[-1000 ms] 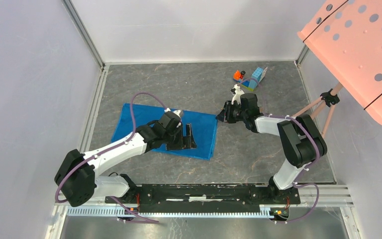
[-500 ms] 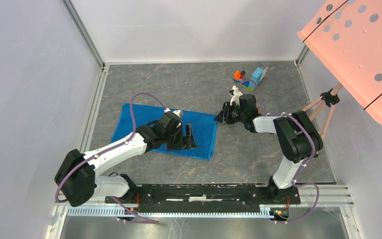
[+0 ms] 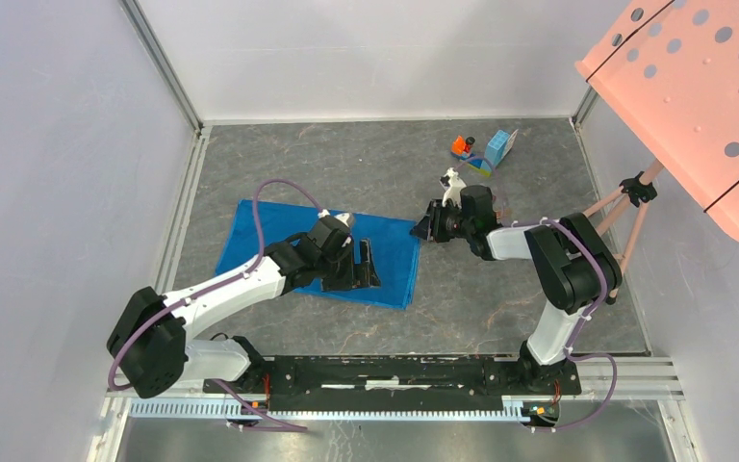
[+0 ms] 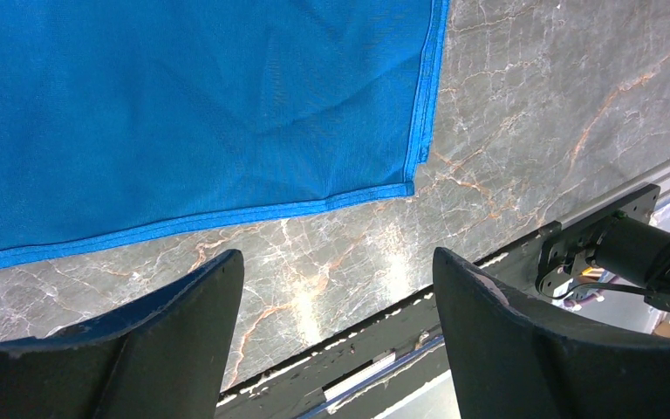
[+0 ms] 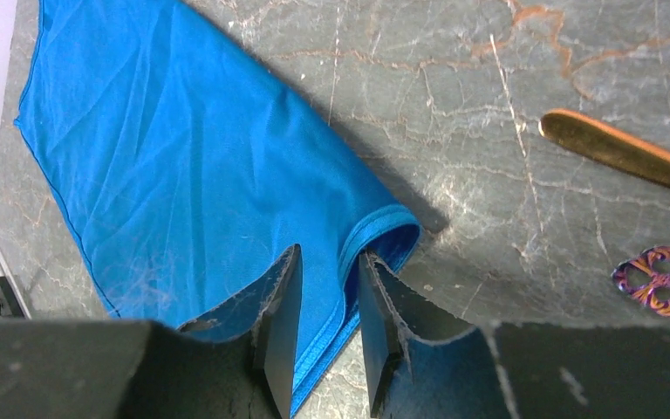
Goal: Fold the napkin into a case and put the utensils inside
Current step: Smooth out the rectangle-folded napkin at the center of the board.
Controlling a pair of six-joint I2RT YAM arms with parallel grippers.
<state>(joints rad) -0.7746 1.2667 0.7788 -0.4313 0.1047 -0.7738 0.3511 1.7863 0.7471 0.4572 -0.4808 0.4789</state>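
The bright blue napkin [image 3: 269, 231] lies flat left of centre, apparently folded in two. My left gripper [image 3: 354, 273] hovers over its near right part, wide open and empty; in the left wrist view the gripper [image 4: 336, 262] sits past the napkin [image 4: 183, 105] corner, over bare table. My right gripper [image 3: 420, 229] is at the napkin's far right corner. In the right wrist view its narrowly open jaws [image 5: 330, 253] straddle the hemmed, slightly raised corner of the napkin [image 5: 183, 157] without pinching it. One copper-gold utensil [image 5: 619, 153] handle lies on the table to the right.
Orange and light-blue toy blocks [image 3: 486, 149] sit at the back right. A salmon perforated panel [image 3: 702, 87] on a tripod [image 3: 635, 197] overhangs the right side. A small iridescent ornate piece [image 5: 659, 279] lies near the utensil. The black base rail [image 3: 394, 371] runs along the near edge.
My right gripper has slid a little left onto the napkin's far right corner. The left arm has stayed still.
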